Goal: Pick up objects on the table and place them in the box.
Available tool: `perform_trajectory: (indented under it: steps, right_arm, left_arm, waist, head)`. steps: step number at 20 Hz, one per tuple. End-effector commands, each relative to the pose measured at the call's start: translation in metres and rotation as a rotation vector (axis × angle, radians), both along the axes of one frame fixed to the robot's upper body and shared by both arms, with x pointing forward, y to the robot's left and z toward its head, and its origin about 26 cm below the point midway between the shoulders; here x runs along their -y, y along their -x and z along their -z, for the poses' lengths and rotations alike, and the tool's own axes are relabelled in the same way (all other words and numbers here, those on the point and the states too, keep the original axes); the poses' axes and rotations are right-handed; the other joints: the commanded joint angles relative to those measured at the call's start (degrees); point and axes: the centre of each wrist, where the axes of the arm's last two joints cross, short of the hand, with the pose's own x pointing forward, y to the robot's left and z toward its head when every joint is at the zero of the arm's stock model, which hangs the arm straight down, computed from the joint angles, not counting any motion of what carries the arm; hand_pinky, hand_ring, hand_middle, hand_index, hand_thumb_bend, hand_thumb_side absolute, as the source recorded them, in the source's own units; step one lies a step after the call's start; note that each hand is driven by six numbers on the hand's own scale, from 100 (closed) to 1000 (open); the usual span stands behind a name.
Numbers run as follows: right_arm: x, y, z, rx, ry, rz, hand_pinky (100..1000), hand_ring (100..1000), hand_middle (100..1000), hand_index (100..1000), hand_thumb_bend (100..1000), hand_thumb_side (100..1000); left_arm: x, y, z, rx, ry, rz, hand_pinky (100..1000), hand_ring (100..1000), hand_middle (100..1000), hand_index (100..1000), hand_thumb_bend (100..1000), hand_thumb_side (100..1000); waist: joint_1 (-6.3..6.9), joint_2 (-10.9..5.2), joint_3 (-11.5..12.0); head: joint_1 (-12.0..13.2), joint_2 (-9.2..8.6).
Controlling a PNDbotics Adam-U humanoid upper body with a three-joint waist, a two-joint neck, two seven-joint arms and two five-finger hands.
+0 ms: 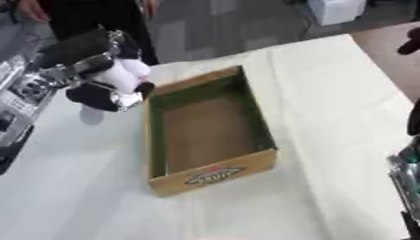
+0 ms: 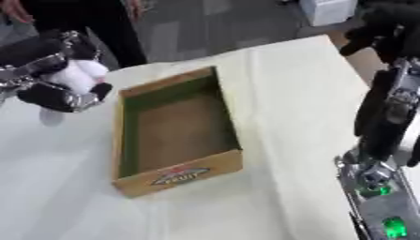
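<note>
**Toy held beside box**

Box (image 1: 209,133) sits open near the table's (image 1: 328,117) middle, a cardboard tray with green inner walls, a brown floor that shows bare, and a printed label on its near wall. A pale cloth covers the table.

The left hand (image 1: 86,61) hangs at about ten o'clock from the box, just beyond its far left corner and above the cloth. Its black fingers and thumb are curled round a white toy (image 1: 123,75), which shows as a soft pale lump between them; a faint shadow lies on the cloth beneath it. The toy is clear of the table and outside the box, close to the box's left wall.

The right arm (image 2: 386,140) stands at three o'clock, along the table's right edge, well apart from the box, with green lights on its silver lower part. The right hand (image 2: 381,28) shows dark at the upper right corner in the right eye view; whether its fingers are open or closed cannot be told.
</note>
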Motion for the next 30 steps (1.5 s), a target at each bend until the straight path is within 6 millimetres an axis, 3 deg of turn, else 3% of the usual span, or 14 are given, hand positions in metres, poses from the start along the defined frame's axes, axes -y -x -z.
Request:
perform_trajectory:
  steps: [1, 21, 30]
  right_arm:
    - [-0.005, 0.002, -0.008, 0.031, -0.004, -0.031, 367, 481, 539, 642, 100, 854]
    - [-0.024, 0.003, -0.028, 0.099, -0.01, -0.12, 366, 480, 537, 642, 100, 855]
    - [-0.026, 0.004, -0.03, 0.108, -0.01, -0.129, 365, 480, 537, 641, 100, 854]
  left_arm:
    - [-0.003, -0.003, -0.011, 0.05, 0.004, -0.002, 100, 100, 100, 114, 100, 550]
    - [0.016, -0.022, -0.013, 0.154, -0.041, 0.057, 100, 100, 100, 116, 100, 545]
    - [0.023, -0.026, -0.007, 0.155, -0.015, 0.117, 100, 100, 121, 152, 100, 525]
  waist:
    - [-0.21, -0.6, -0.2]
    - [1.19, 3.01, -4.6]
    - [1.59, 3.36, -5.1]
  head:
    - [0.8, -1.12]
    - [2.8, -3.73]
    - [3.0, -3.84]
